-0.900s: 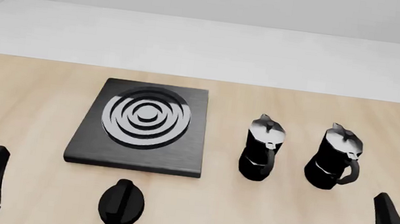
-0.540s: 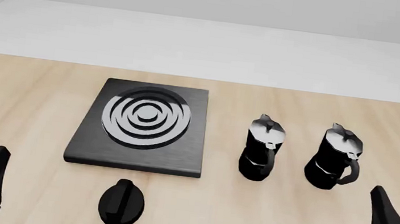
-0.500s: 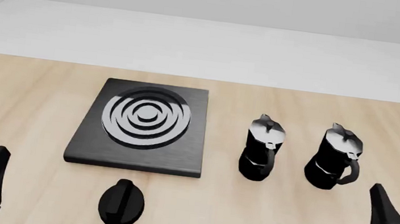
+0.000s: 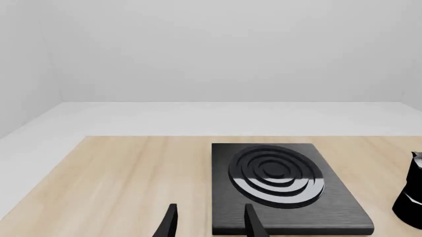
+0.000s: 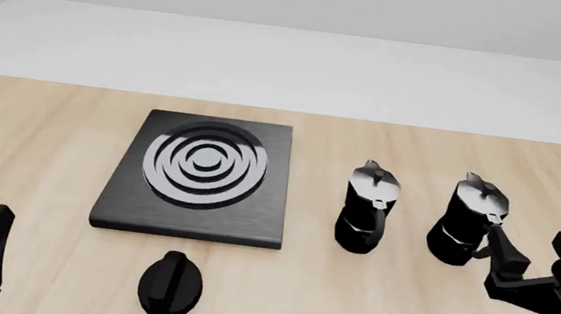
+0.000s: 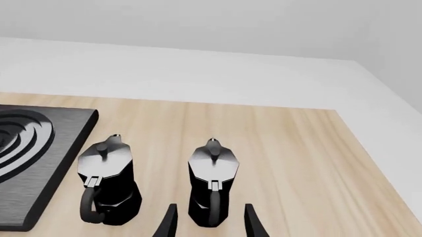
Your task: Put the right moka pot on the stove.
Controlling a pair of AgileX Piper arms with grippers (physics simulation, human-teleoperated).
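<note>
Right moka pot stood on the table, well right of the stove; the front and right wrist views showed its handle facing the right end effector, fingers spread, empty, just behind it.

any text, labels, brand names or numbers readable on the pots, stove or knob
None: no view shows any text.
The right moka pot and the other moka pot are unmarked.
The stove shows only burner rings.
The black knob is unmarked.
</note>
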